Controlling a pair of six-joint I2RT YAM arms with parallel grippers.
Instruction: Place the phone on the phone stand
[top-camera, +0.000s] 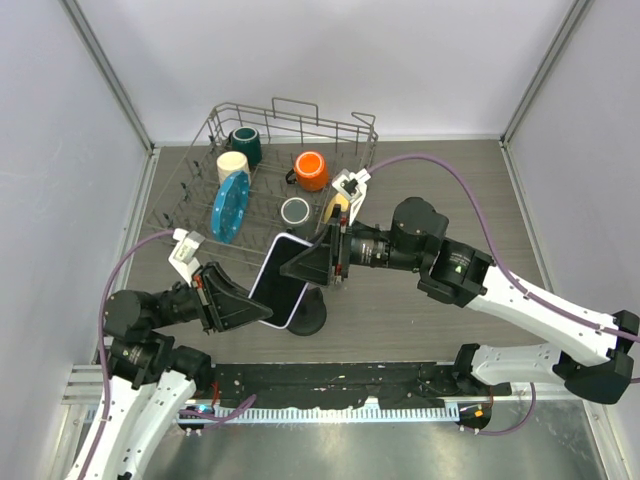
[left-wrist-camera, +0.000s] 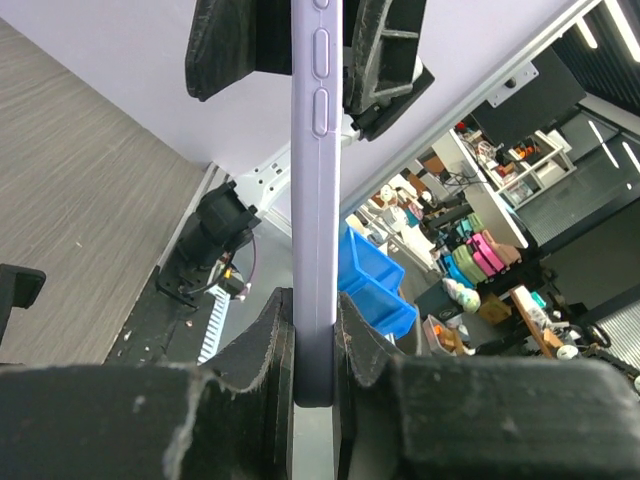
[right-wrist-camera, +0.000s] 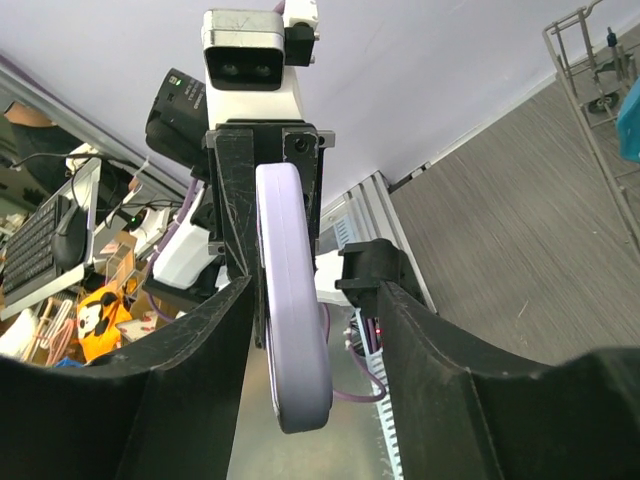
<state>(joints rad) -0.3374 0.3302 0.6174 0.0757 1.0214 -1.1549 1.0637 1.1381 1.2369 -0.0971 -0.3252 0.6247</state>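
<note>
The phone (top-camera: 280, 279), black screen with a pale lilac rim, is held tilted in the air over the black phone stand (top-camera: 310, 318), whose disc base shows just below it. My left gripper (top-camera: 258, 305) is shut on the phone's lower left end; in the left wrist view the lilac edge (left-wrist-camera: 314, 200) runs up from between the closed jaws (left-wrist-camera: 314, 335). My right gripper (top-camera: 303, 265) is open and straddles the phone's upper right end. In the right wrist view the phone (right-wrist-camera: 290, 340) sits between the fingers (right-wrist-camera: 315, 300), with a gap on its right side.
A wire dish rack (top-camera: 330, 131) stands at the back. It holds a dark green mug (top-camera: 245, 147), a cream mug (top-camera: 232, 165), an orange mug (top-camera: 311, 171), a blue plate (top-camera: 230, 205) and a small grey cup (top-camera: 295, 211). White walls enclose the table.
</note>
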